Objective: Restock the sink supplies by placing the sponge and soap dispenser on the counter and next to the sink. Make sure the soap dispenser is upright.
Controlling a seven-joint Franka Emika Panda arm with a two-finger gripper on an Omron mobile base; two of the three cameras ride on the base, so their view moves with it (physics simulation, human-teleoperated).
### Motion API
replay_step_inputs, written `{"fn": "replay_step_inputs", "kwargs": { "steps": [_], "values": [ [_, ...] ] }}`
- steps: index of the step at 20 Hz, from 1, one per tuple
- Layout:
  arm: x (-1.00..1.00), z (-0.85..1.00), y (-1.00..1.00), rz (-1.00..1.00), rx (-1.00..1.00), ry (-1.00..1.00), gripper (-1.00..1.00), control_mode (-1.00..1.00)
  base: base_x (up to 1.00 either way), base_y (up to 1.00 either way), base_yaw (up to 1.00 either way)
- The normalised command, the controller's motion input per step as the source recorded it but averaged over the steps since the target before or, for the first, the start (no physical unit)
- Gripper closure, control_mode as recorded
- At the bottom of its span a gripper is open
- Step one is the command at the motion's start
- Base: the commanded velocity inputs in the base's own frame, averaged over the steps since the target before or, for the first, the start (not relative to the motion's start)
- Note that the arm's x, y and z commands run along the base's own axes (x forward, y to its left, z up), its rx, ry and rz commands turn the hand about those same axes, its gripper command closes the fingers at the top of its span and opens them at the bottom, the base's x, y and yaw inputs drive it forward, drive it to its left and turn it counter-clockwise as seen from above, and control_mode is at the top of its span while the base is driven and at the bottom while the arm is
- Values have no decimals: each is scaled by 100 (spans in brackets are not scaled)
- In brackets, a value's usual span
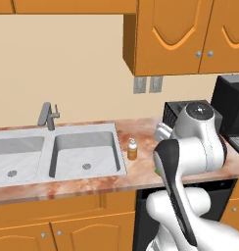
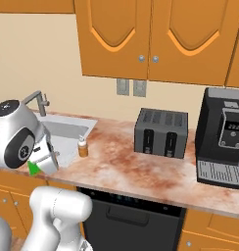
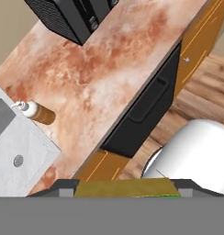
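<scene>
While our pincer [image 3: 126, 189] pinched the sponge [image 3: 125, 187] above the worktop [image 1: 146, 166] edge, we saw the soap dispenser [image 1: 132, 149] upright beside the sink [image 1: 58, 154].

1 sponge [image 2: 33, 168], 1 soap dispenser [image 1: 132, 149], 1 sink [image 1: 58, 155] with 2 basins, 1 toaster [image 2: 160, 132], 1 coffee machine [image 2: 225, 137].

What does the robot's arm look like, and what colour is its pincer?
The arm is shiny white with rounded, chunky segments and dark grey bands at the joints. One joint ends in a round dark cap with a small pale mark. No loose cables show. The pincer has two small dark finger tips.
</scene>
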Motion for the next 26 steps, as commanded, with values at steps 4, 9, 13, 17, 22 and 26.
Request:
{"fn": "replay_step_inputs", "kwargs": {
  "steps": [4,9,13,17,22,26],
  "values": [
    [69,-34,-10,-3,11,5,100,-100,0,0,0],
    [81,-48,-1,-2,9,6,100,-100,0,0,0],
    [49,-53,0,-2,7,7,100,-100,0,0,0],
    [27,-47,0,-11,5,8,100,-100,0,0,0],
    [13,-32,0,-18,7,4,100,-100,0,0,0],
    [21,-20,0,-15,8,6,100,-100,0,0,0]
  ]
}}
